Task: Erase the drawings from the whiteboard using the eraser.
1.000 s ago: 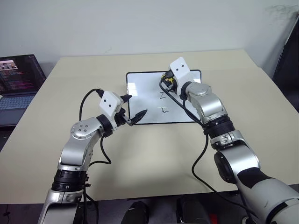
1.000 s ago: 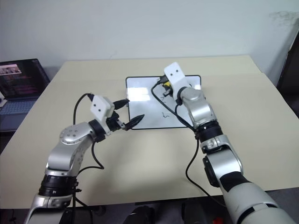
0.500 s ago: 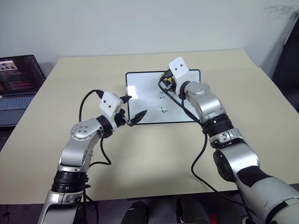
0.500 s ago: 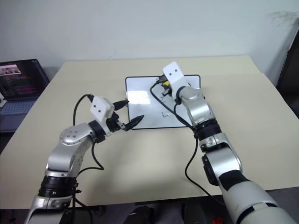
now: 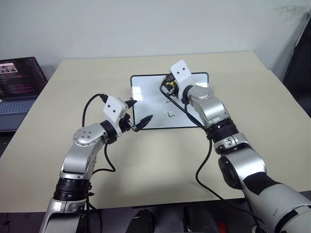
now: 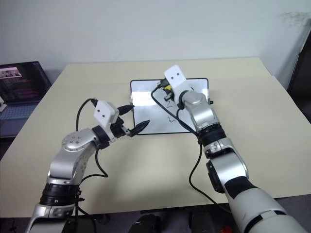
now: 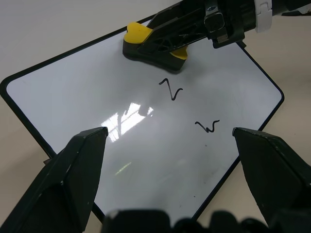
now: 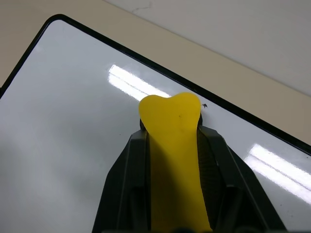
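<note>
Right hand [image 7: 160, 41] clamped on the yellow eraser [image 7: 146, 43], pressed to the whiteboard [image 5: 146, 97] lying flat at table [image 5: 146, 165] centre. Two black drawings [image 7: 171, 89] remaining on the board, at roughly 5 o'clock from the eraser. Left hand [image 5: 138, 112] spread wide, hovering over the board's 7 o'clock corner.

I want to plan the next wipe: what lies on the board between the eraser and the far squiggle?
In the left wrist view, one squiggle lies between the eraser and the other squiggle; the rest is bare whiteboard.
</note>
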Robot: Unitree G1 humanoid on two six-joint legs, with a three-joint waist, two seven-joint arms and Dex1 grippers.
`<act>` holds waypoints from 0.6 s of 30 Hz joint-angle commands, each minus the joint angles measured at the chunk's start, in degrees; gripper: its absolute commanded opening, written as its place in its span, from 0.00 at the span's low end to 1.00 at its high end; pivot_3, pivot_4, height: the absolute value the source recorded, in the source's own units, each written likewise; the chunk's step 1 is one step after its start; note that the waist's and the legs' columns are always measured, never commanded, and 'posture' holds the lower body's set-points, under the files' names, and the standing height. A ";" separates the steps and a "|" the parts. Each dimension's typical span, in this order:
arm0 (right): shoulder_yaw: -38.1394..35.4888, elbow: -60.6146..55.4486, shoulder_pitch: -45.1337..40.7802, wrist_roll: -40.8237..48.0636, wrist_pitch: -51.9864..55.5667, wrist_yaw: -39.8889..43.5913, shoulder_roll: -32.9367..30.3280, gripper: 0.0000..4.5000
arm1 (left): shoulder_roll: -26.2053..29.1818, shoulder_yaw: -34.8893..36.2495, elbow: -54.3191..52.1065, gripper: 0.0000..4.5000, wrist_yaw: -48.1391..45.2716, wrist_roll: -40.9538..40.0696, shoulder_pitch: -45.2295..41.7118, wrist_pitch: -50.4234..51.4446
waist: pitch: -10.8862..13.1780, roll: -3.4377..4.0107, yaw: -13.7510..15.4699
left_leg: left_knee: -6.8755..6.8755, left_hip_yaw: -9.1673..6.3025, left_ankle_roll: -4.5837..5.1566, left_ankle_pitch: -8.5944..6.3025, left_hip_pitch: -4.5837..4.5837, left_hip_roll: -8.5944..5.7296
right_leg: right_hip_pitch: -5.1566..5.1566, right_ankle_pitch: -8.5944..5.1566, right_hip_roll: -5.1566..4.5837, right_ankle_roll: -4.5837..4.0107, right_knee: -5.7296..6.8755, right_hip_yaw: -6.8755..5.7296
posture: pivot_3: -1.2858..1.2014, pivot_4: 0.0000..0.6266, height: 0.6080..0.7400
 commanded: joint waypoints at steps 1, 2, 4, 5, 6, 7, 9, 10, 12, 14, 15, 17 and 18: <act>-0.65 0.61 -2.54 0.61 -1.59 -0.31 -0.06 0.21 | 0.13 0.60 -2.43 1.00 0.16 -0.32 -0.61 -0.55 | 0.00 0.00 0.00 | 0.00 0.00 0.00 0.00 0.00 0.00 | 0.00 0.00 0.00 0.00 0.00 0.00 | 0.52 0.24 1.00; -0.74 1.04 -2.88 0.64 -1.87 -0.41 -0.05 0.21 | 0.05 0.51 -2.35 1.00 0.17 -0.28 -0.67 -0.59 | 0.00 0.00 0.00 | 0.00 0.00 0.00 0.00 0.00 0.00 | 0.00 0.00 0.00 0.00 0.00 -0.01 | 0.52 0.24 1.00; -0.89 1.95 -3.58 0.67 -2.47 -0.66 0.01 0.21 | -0.13 0.31 -2.24 1.00 0.19 -0.24 -0.86 -0.64 | 0.00 0.00 0.01 | 0.00 -0.01 0.00 0.00 0.00 0.00 | 0.00 0.00 0.00 0.00 0.00 -0.01 | 0.52 0.24 1.00; -0.96 2.39 -3.88 0.69 -2.74 -0.77 0.02 0.21 | -0.19 0.23 -2.22 1.00 0.17 -0.23 -0.94 -0.65 | 0.00 0.00 0.01 | 0.00 -0.01 0.00 0.00 -0.01 0.00 | 0.00 0.00 0.00 0.00 0.00 -0.01 | 0.52 0.24 1.00; -1.04 2.83 -4.17 0.71 -3.03 -0.87 0.01 0.21 | -0.24 0.18 -2.19 1.00 0.15 -0.23 -1.01 -0.66 | 0.00 0.00 0.01 | 0.00 -0.01 0.00 0.00 -0.01 -0.01 | 0.00 0.00 0.00 0.00 -0.01 -0.01 | 0.52 0.24 1.00; -1.16 3.31 -4.49 0.72 -3.34 -1.01 -0.05 0.21 | -0.27 0.15 -2.17 1.00 0.11 -0.23 -1.05 -0.68 | 0.00 0.00 0.01 | 0.00 -0.01 0.00 0.00 -0.01 -0.01 | 0.00 0.00 0.00 0.00 -0.01 -0.01 | 0.52 0.24 1.00; -1.36 4.19 -5.01 0.68 -3.85 -1.18 -0.23 0.21 | -0.30 0.15 -2.11 1.00 0.04 -0.21 -1.07 -0.72 | 0.00 0.00 0.01 | 0.00 -0.01 0.00 0.00 -0.01 -0.01 | 0.00 0.00 0.00 0.00 -0.01 -0.01 | 0.52 0.24 1.00; -1.44 4.58 -5.22 0.65 -4.07 -1.24 -0.33 0.21 | -0.32 0.15 -2.09 1.00 0.02 -0.21 -1.08 -0.73 | 0.00 0.00 0.01 | 0.00 -0.01 0.00 0.00 -0.01 -0.01 | 0.00 0.00 0.00 0.00 -0.01 -0.02 | 0.52 0.24 1.00; -1.52 5.11 -5.44 0.63 -4.37 -1.27 -0.53 0.21 | -0.37 0.15 -2.12 1.00 -0.03 -0.26 -1.04 -0.70 | 0.00 0.00 0.04 | 0.00 -0.01 0.00 0.00 -0.01 -0.01 | 0.00 0.00 0.00 0.00 -0.01 -0.02 | 0.52 0.24 1.00; -1.48 5.36 -5.36 0.57 -4.48 -1.23 -0.68 0.21 | -0.42 0.05 -1.97 1.00 -0.15 -0.29 -1.19 -0.64 | 0.00 0.00 0.05 | 0.00 -0.01 0.00 0.00 -0.02 -0.01 | 0.00 0.00 0.00 0.00 -0.02 -0.02 | 0.52 0.24 1.00; -1.43 5.32 -5.18 0.53 -4.44 -1.21 -0.77 0.21 | -0.46 0.00 -1.90 1.00 -0.19 -0.27 -1.23 -0.66 | 0.00 0.00 0.05 | 0.00 -0.01 0.00 0.00 -0.02 -0.01 | 0.00 0.00 0.00 0.00 -0.02 -0.02 | 0.52 0.24 1.00; -1.34 5.03 -4.73 0.49 -4.25 -1.10 -0.88 0.21 | -0.53 -0.03 -1.87 1.00 -0.27 -0.26 -1.30 -0.68 | 0.00 0.00 0.07 | 0.00 -0.01 0.00 0.00 -0.02 -0.01 | 0.00 0.00 0.00 0.00 -0.02 -0.02 | 0.52 0.24 1.00; -1.31 4.93 -4.61 0.49 -4.21 -1.05 -0.90 0.21 | -0.56 -0.01 -1.87 1.00 -0.31 -0.23 -1.32 -0.70 | 0.00 0.00 0.07 | 0.00 -0.01 0.00 0.00 -0.02 -0.01 | 0.00 0.00 0.00 0.00 -0.02 -0.03 | 0.52 0.24 1.00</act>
